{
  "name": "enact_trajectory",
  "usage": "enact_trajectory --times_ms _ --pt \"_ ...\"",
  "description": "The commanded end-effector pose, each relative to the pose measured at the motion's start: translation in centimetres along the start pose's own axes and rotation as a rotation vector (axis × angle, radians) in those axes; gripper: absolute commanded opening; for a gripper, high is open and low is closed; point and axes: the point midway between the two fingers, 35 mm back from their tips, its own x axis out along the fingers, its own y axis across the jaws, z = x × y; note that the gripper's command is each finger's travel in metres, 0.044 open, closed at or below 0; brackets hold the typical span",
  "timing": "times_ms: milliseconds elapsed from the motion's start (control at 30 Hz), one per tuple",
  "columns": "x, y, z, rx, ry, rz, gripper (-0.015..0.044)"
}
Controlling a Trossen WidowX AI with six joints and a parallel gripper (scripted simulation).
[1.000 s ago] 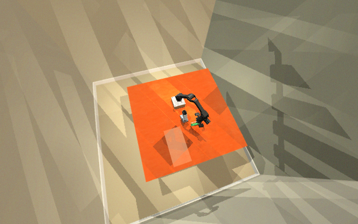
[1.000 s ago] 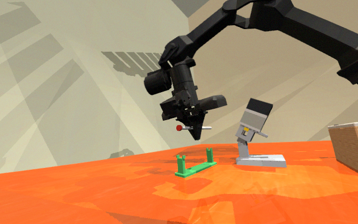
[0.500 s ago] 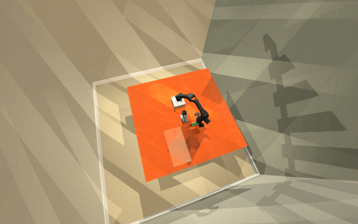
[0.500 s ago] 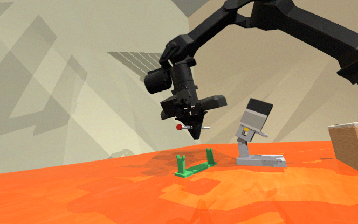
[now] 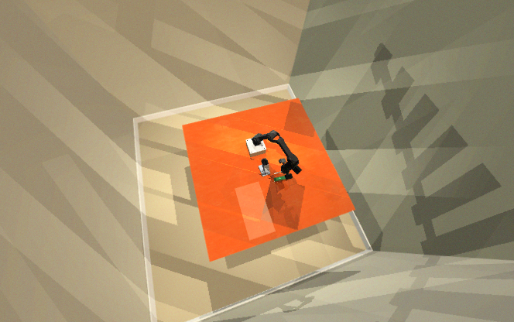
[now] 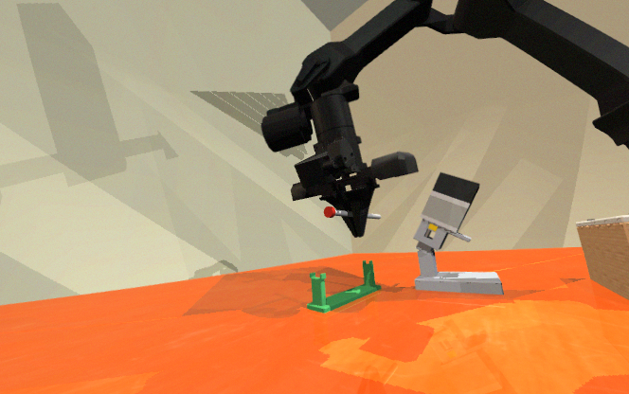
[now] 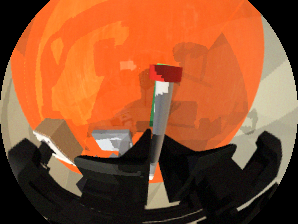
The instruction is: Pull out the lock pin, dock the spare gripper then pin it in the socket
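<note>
My gripper (image 6: pixel 360 231) (image 7: pixel 157 139) is shut on the lock pin (image 6: pixel 374 216) (image 7: pixel 162 107), a grey rod with a red head. It holds the pin roughly level in the air above the green stand (image 6: pixel 350 297) (image 5: pixel 279 179), whose two notched posts are empty. The grey mount (image 6: pixel 458 283) (image 7: pixel 111 139) stands beside the stand. A block with a black top (image 6: pixel 457 188) (image 5: pixel 265 161), apparently the spare gripper, sits tilted on the mount's upper end. A yellow part (image 6: pixel 432 227) shows in the socket's opening there, and a short grey bar (image 6: pixel 461 236) sticks out to one side.
The arm's base box (image 5: pixel 256 149) (image 6: pixel 603 256) (image 7: pixel 60 140), with a white top and wooden sides, stands beyond the mount. The arm arches above the orange table top (image 5: pixel 228 232). The wrist and camera housing hang just above the fingers.
</note>
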Motion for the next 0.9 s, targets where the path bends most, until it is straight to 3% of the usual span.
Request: enact_trajectory --times_ms 0,867 --pt "-0.2 1.4 0.0 -0.006 0.001 0.005 0.0000" --pt "-1.0 8.2 -0.8 -0.056 0.002 -0.004 0.0000"
